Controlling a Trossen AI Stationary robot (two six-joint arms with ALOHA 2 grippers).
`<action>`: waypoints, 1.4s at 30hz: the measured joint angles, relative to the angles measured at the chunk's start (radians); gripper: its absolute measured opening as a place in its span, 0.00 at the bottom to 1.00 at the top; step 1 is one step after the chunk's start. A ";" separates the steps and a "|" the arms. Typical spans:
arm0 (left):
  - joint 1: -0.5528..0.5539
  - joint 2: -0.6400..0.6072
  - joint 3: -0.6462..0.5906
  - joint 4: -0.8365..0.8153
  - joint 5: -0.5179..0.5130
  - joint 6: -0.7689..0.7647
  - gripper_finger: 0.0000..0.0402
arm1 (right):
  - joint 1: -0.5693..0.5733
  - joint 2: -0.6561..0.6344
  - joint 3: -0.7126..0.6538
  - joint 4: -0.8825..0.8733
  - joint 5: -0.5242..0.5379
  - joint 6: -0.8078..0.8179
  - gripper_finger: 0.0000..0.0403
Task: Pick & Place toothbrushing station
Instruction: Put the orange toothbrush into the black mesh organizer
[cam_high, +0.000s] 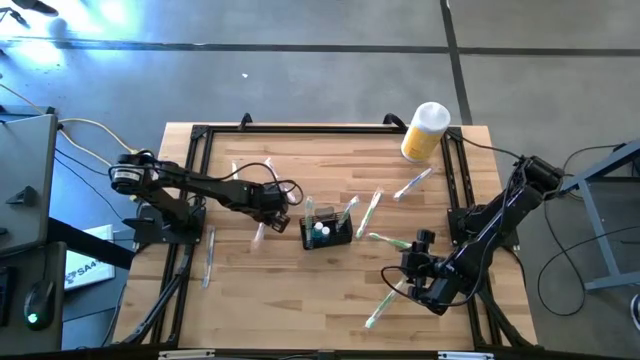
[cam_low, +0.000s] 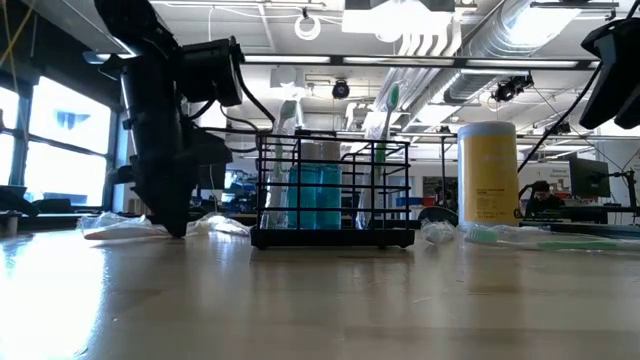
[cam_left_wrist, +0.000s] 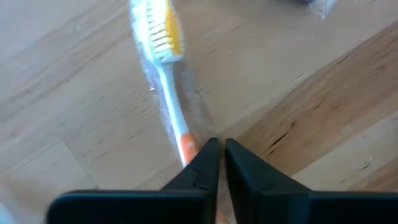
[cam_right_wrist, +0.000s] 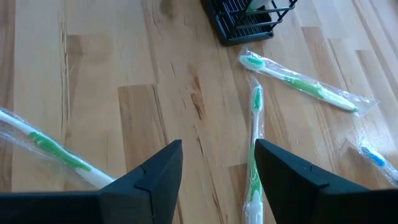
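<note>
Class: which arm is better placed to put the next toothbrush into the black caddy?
Probably the left: its pincer is closed on the wrapped orange toothbrush beside the caddy. The right pincer hangs open, holding nothing.

grey concrete floor (cam_high: 330, 25) with dark seams around a pale wooden table (cam_high: 300, 290). beyond it, large bright windows (cam_low: 55, 140) on one side, white ducts (cam_low: 520, 40) and strip lights (cam_low: 400, 60) overhead, desks with monitors (cam_low: 590, 180) further back.

We see a black wire-mesh caddy (cam_high: 327, 236) at frame centre, a yellow cylinder (cam_high: 424, 133) with white lid upper right, on our pale wooden table (cam_high: 300, 300)
</note>
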 joint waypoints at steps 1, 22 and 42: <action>0.000 0.000 0.000 -0.002 -0.001 0.000 0.02 | 0.000 0.000 0.000 0.000 0.000 0.000 0.48; -0.132 0.005 0.213 -0.248 -0.144 0.019 0.00 | 0.000 0.000 0.000 0.009 0.000 -0.026 0.48; -0.168 -0.009 0.239 -0.295 -0.154 -0.017 0.00 | 0.000 0.000 0.000 0.011 -0.013 -0.026 0.48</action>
